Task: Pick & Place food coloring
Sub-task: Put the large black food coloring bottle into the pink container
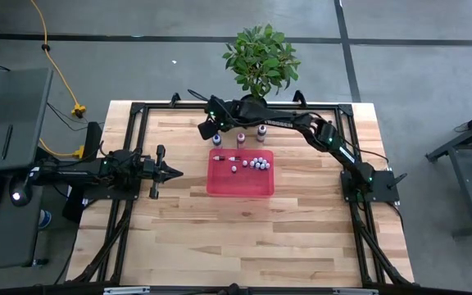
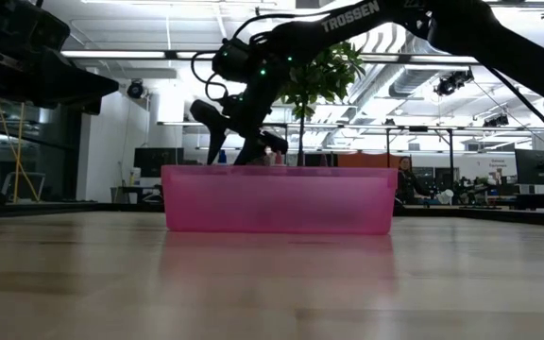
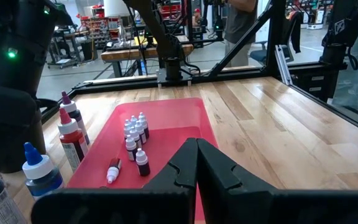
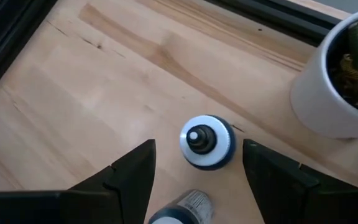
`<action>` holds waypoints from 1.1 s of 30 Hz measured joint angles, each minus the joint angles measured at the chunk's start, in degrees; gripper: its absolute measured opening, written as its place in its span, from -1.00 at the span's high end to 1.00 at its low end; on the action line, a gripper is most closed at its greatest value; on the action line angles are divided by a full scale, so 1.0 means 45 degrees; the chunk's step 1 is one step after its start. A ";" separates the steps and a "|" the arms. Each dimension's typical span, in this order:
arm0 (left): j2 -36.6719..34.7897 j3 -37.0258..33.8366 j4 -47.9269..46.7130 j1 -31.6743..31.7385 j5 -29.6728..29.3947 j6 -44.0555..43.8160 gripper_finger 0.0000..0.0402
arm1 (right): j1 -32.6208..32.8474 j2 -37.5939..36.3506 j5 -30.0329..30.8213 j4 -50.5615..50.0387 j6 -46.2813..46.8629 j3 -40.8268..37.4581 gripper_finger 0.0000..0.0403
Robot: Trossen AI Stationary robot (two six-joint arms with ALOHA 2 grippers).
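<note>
At the far side of the desk: the right hand (image 4: pixel 194 171) is hovering over a row of bottles that stand just outside the red tray (image 1: pixel 240 185), near the plant pot (image 4: pixel 337 87).
Right hand state: fingers spread wide, nothing in them, and a blue bottle (image 4: pixel 206 141) with a white cap sits right between the two tips as seen from its wrist camera.
Food coloring: a bunch of tiny bottles (image 3: pixel 135 130) are already huddled inside the tray, two lying on their sides (image 3: pixel 113 170); bigger bottles (blue (image 3: pixel 40 171), red (image 3: pixel 71 138), darker one behind) are outside, beside the tray's edge.
Left hand: parked on the left part of the desk, pointing at the tray, fingers (image 3: pixel 182 167) pressed together, empty (image 1: pixel 170 172).
Step in hand: looks to me like lining up the grab on the blue bottle, not yet closed.
Next move: I'd guess drop straight down, stay centred on the cap, squeeze, then lift clear of its neighbour (image 4: pixel 178 211) before swinging over to the tray.
Watch out: bottles stand close together, easy to knock one.
</note>
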 joint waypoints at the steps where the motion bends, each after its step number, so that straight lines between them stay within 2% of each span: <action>1: 0.0005 -0.0002 -0.0002 0.0001 -0.0005 -0.0001 1.00 | 0.0014 0.0000 0.0002 0.0000 -0.0007 0.0000 -0.14; 24: 0.0002 -0.0002 0.0000 0.0004 -0.0002 -0.0004 1.00 | 0.0126 0.0267 0.0121 0.0418 -0.0131 0.0000 -0.13; 33: 0.0005 -0.0003 -0.0001 0.0001 -0.0001 -0.0001 1.00 | 0.0126 0.0272 0.0364 0.0324 -0.0341 0.0000 0.09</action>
